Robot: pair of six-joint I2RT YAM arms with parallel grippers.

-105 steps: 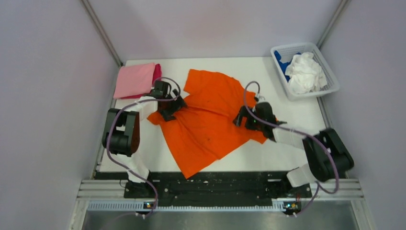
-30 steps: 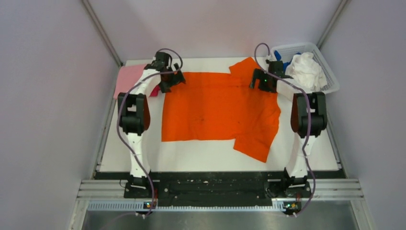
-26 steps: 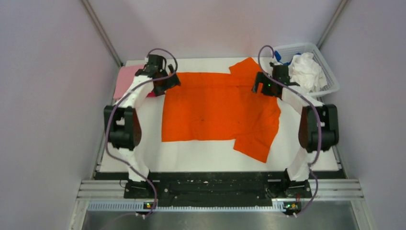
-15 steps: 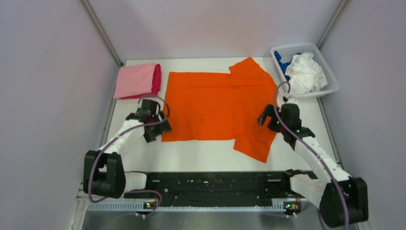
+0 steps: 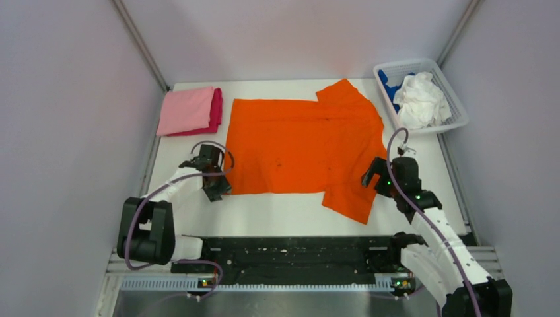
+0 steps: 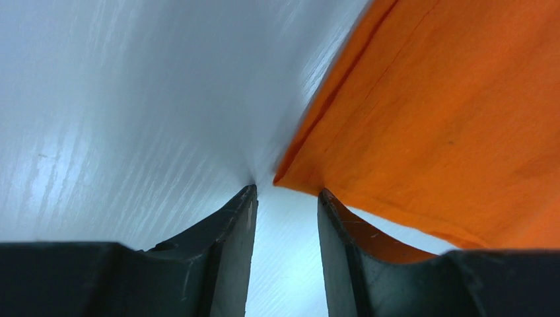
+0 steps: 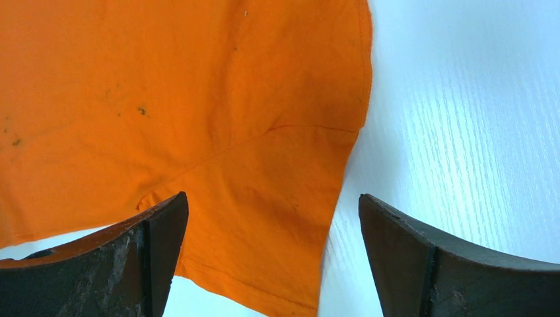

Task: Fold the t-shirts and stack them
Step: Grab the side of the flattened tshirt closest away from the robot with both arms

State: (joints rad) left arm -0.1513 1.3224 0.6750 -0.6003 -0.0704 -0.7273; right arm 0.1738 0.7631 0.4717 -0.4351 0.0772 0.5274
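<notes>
The bright orange t-shirt (image 5: 300, 145) lies spread flat on the white table (image 5: 284, 214), one sleeve at the far right and one (image 5: 350, 198) at the near right. My left gripper (image 5: 216, 183) sits low at the shirt's near-left corner. In the left wrist view that corner (image 6: 290, 175) lies just at the tips of the left gripper (image 6: 287, 193), whose jaws stand narrowly apart with bare table between them. My right gripper (image 5: 382, 177) hovers wide open over the near sleeve (image 7: 264, 218), which fills the gap of the right gripper (image 7: 272, 196).
A folded light pink t-shirt (image 5: 187, 109) rests on a magenta one (image 5: 216, 105) at the far left corner. A white mesh basket (image 5: 455, 112) at the far right holds a crumpled white t-shirt (image 5: 419, 100) and a blue one (image 5: 388, 84).
Both arms have drawn back from the shirt's far edge to its near edge. The left jaws have narrowed at the near-left corner. The right jaws stay wide.
</notes>
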